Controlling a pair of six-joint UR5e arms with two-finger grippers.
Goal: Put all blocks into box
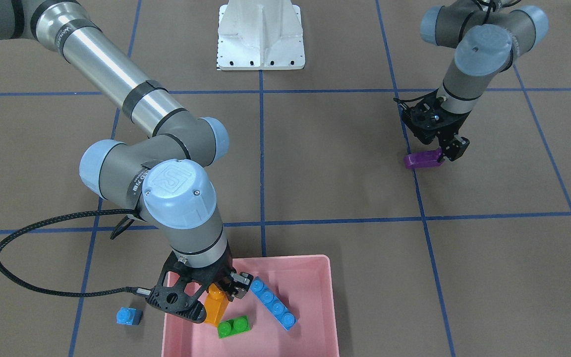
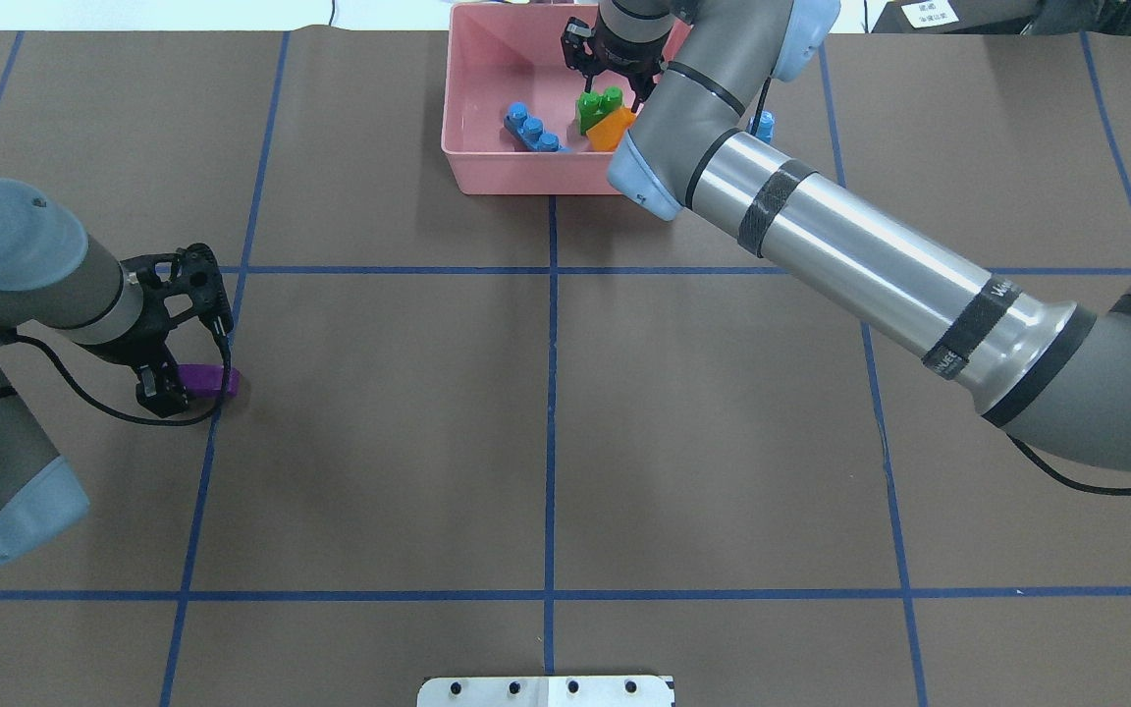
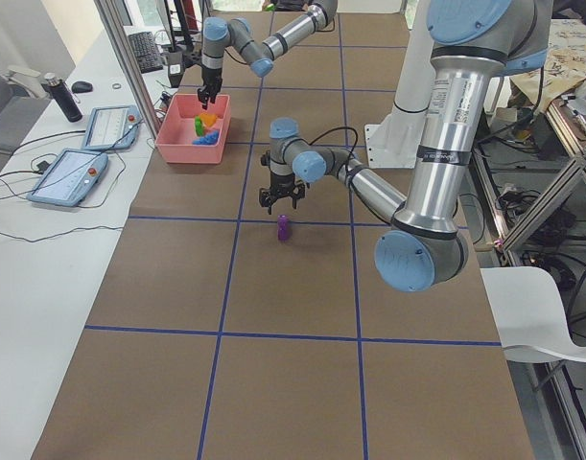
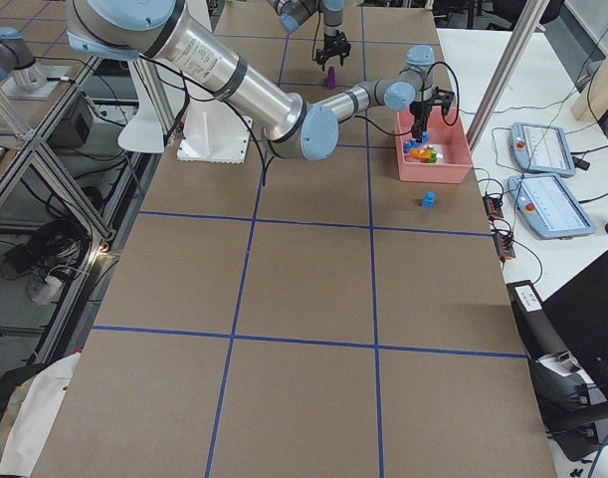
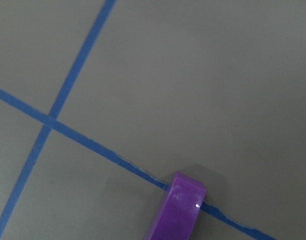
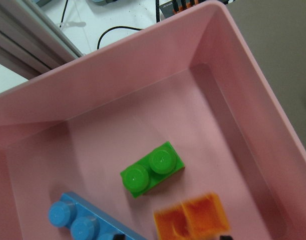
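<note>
Lower centre, the pink box (image 1: 290,258) holds three bricks (image 1: 233,327) beneath the right gripper (image 1: 213,296), jaws parted. At right, the left gripper (image 1: 446,151) meets the purple brick (image 1: 420,160) at its end, grip unclear. The tiny blue brick (image 1: 129,316) lies just left of the box, nearest the right gripper.

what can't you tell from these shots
Right tool gripping the orange brick or not: front view, its wrist covers the contact; right wrist view cuts it off at the bottom edge.
Left tool holding the purple brick or not: left wrist view shows only the brick's tip; overhead, the tool covers one end.
Small blue brick: overhead, mostly behind the right arm.
</note>
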